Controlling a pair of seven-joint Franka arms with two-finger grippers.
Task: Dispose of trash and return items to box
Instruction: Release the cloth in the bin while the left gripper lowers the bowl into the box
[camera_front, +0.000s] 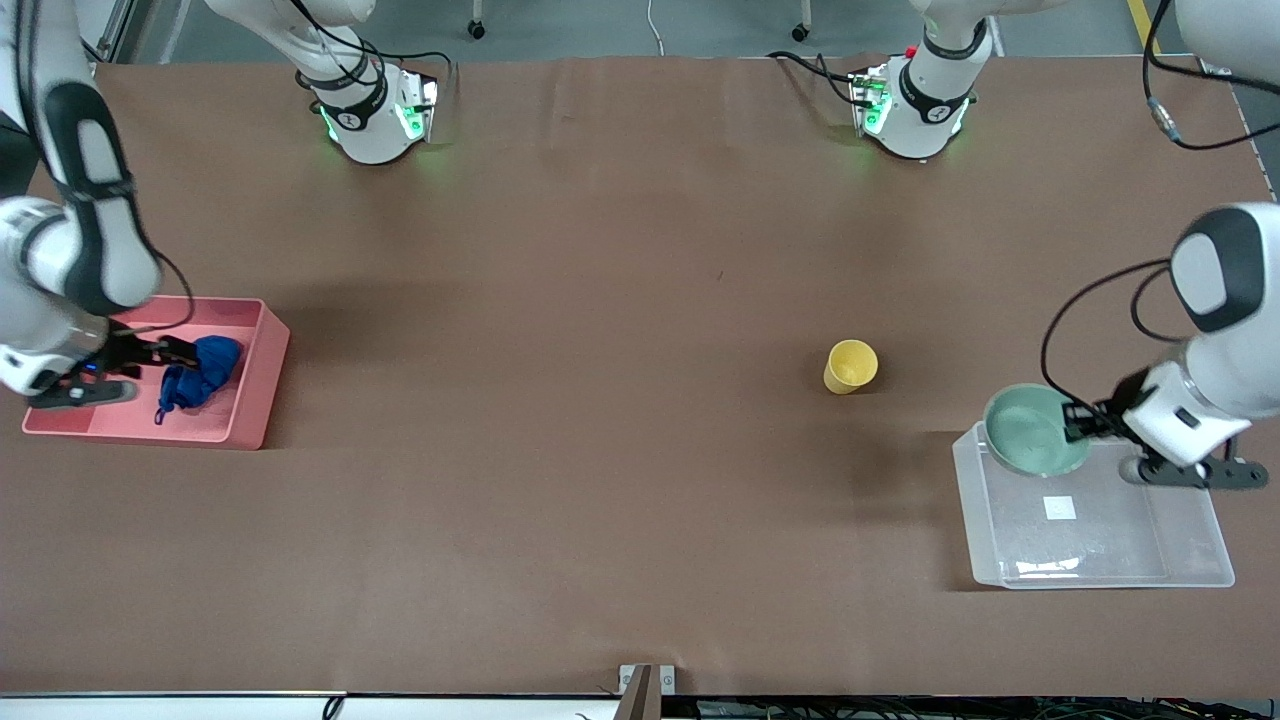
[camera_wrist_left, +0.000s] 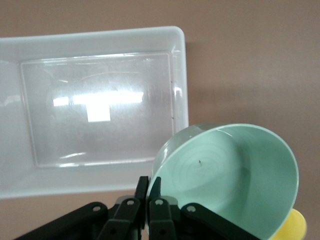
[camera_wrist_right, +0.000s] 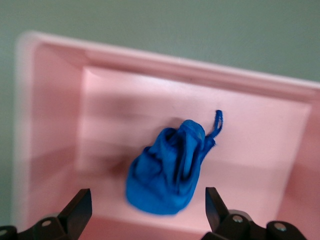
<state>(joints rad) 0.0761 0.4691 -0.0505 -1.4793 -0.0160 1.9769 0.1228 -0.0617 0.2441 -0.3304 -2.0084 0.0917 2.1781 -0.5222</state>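
Observation:
The blue trash wad (camera_front: 203, 368) (camera_wrist_right: 170, 172) lies in the pink bin (camera_front: 250, 400) (camera_wrist_right: 150, 65). My right gripper (camera_front: 165, 352) (camera_wrist_right: 147, 200) hangs just over it, open, fingers wide on either side and not touching it. My left gripper (camera_front: 1075, 420) (camera_wrist_left: 149, 182) is shut on the rim of the mint-green bowl (camera_front: 1030, 435) (camera_wrist_left: 225, 170). It holds the bowl tilted over a corner of the clear box (camera_front: 1100, 540) (camera_wrist_left: 75, 40). The yellow cup (camera_front: 851, 366) (camera_wrist_left: 297, 227) stands on the table, toward the middle from the box.
Both arm bases stand along the table edge farthest from the front camera. The pink bin sits at the right arm's end and the clear box at the left arm's end. Brown table surface (camera_front: 600, 450) stretches between them.

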